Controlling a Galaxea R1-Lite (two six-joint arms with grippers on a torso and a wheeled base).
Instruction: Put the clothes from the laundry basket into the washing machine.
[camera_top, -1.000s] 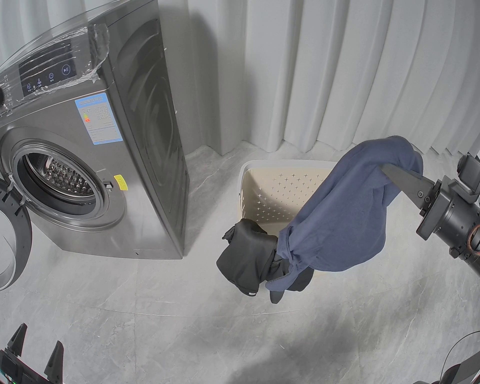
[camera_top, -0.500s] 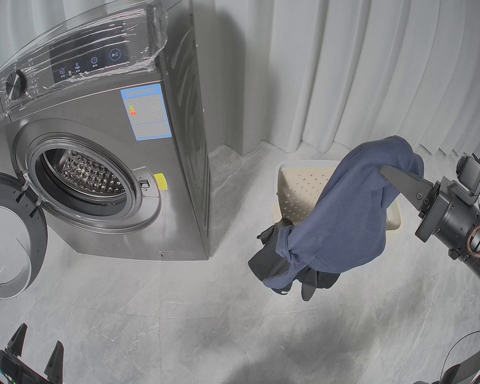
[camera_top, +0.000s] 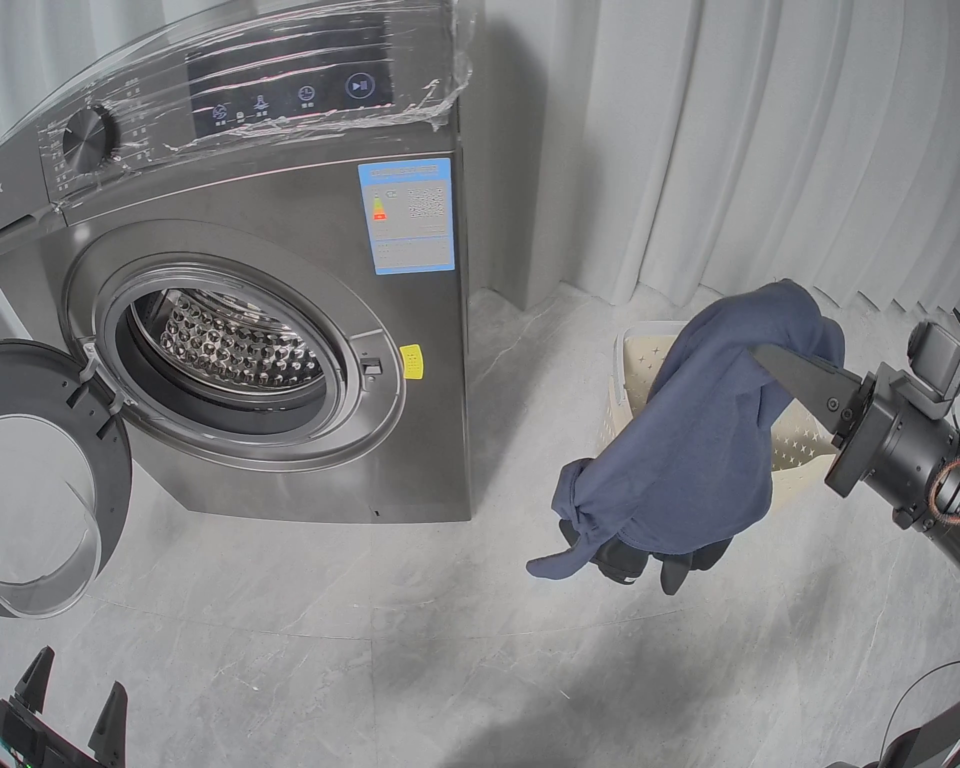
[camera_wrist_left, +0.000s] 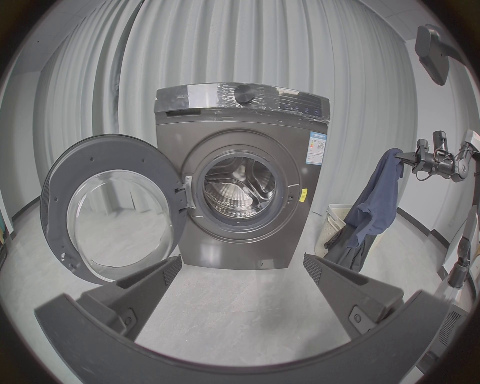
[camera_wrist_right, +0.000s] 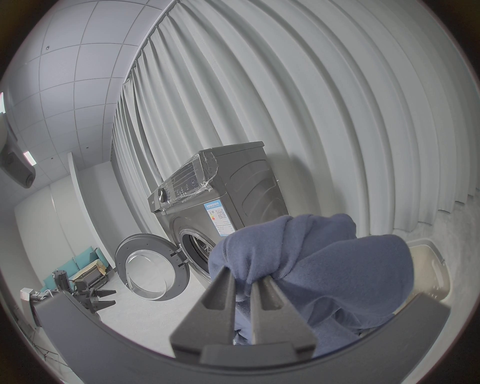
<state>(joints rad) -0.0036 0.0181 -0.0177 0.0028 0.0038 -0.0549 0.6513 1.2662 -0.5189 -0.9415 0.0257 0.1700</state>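
My right gripper (camera_top: 778, 360) is shut on a blue garment (camera_top: 700, 440), held up over the near side of the cream laundry basket (camera_top: 640, 365). The cloth drapes down from the fingers (camera_wrist_right: 225, 295). A black garment (camera_top: 625, 560) hangs beneath the blue garment's knotted lower end, in front of the basket (camera_wrist_left: 332, 220). To the left, the grey washing machine (camera_top: 300, 250) has its round door (camera_top: 50, 490) swung wide and its steel drum (camera_top: 240, 345) exposed. My left gripper (camera_top: 78, 675) is open and empty, well above the floor and facing the machine (camera_wrist_left: 240, 175).
White curtains (camera_top: 720, 150) line the wall behind the machine and basket. Bare grey floor tiles (camera_top: 400, 620) lie between the machine, the basket and my grippers. The open door juts out to the left of the drum opening.
The whole head view has swung, so the machine now sits nearer the middle and the basket farther right. The right gripper still holds the blue garment; less of the black one shows beneath it.
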